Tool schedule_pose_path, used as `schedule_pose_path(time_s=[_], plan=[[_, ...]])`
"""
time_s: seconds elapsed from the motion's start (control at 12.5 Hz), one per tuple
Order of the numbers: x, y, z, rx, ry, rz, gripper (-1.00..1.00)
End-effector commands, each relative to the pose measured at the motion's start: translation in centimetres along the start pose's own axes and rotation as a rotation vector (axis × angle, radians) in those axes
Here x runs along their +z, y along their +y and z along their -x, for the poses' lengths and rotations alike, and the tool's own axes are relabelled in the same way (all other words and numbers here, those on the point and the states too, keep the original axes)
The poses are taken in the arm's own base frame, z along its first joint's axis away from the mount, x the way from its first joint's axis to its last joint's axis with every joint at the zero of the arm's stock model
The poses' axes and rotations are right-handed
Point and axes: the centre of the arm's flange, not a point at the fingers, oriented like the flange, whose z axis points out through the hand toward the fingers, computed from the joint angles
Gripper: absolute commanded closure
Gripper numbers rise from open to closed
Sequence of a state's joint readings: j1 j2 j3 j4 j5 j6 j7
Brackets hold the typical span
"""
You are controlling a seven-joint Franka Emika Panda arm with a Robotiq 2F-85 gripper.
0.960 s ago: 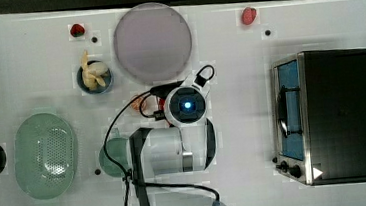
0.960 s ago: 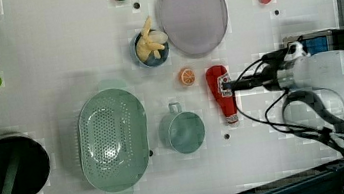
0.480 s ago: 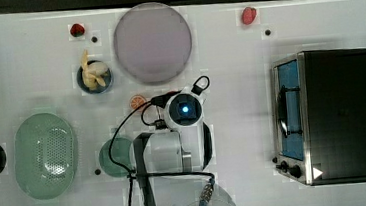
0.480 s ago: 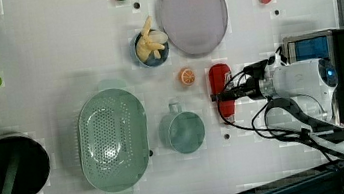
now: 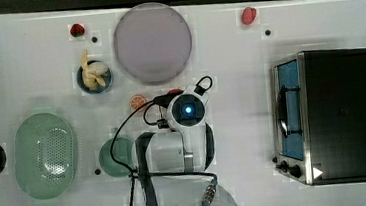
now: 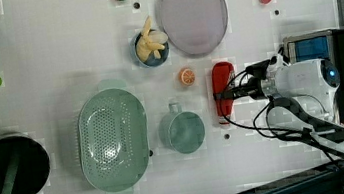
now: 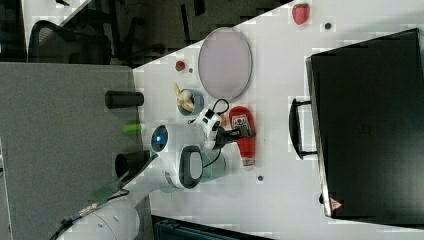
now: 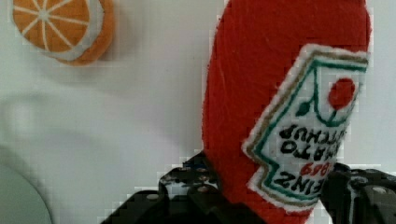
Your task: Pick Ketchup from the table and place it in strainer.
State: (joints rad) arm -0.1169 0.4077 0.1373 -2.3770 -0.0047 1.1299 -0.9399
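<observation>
**Squeezing the Ketchup on the table**

Looking down in the wrist view, we are seeing the gripper with 1 black finger on each side of the Ketchup. The fingers are pressing against the red bottle, so our hand is clamped on it. The white label is facing up.

In the left view, the Ketchup is lying flat on the white table. The gripper is holding it around the middle. The small cap end is pointing toward the left view's bottom.

The orange slice is sitting just beside the bottle, on the left view's left. The green cup is sitting near the bottle too. The strainer is lying farther off, past the cup on the left view's left, well apart from the Ketchup.

We are also seeing the grey plate near the top view's top. The bowl of banana pieces is sitting just beside it. The black oven is standing on the top view's right.
</observation>
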Motion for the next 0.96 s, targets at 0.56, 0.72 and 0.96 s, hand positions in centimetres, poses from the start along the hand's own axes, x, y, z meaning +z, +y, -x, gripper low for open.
schedule_pose_path(time_s=[0.56, 0.72, 0.96], plan=[[-23.7, -2.4, -1.2, 0.048, 0.032, 0.065, -0.23], [-28.3, -4.7, -0.6, 0.128, 0.027, 0.076, -0.23], [-31.1, -10.5, -0.2, 0.168, 0.037, 0.076, -0.23]])
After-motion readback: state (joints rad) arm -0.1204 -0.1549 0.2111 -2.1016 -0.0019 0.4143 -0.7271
